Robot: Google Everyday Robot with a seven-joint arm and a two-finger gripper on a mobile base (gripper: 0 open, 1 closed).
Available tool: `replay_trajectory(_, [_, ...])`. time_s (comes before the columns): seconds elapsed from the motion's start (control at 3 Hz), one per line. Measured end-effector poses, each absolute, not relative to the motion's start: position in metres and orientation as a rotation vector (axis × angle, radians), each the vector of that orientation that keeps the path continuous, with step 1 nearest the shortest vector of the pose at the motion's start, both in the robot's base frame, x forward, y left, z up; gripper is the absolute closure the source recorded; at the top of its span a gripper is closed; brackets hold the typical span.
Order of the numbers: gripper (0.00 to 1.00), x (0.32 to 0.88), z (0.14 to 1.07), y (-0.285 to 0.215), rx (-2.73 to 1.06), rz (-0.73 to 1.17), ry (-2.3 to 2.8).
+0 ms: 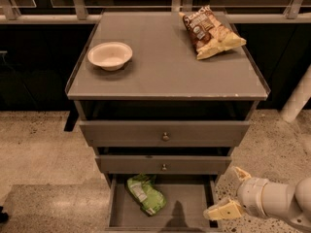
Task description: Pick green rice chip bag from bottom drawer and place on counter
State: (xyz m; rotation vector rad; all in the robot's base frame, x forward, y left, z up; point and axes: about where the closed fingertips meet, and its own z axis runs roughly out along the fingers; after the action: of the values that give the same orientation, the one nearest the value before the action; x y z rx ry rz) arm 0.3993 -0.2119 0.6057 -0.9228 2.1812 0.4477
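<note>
The claw [229, 193] hangs at lower right, fingers spread and empty. The green bag [145, 194] lies to its left in the open bottom drawer [187, 208], near the left wall, its long axis slanting upper-left to lower-right.

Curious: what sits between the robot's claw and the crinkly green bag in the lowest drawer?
Camera view: only the bare floor and right wall of the grey bottom drawer lie between the open gripper, outside at right, and the green rice chip bag.
</note>
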Motion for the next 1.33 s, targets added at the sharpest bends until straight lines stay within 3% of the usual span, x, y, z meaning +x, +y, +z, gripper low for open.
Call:
replay_trajectory(0.67, [0.00,0.400,0.580,-0.221,-0.846,0.434,2.201])
replay_trajectory(1.33, [0.00,0.451,0.481,-0.208,-0.767,0.516,2.197])
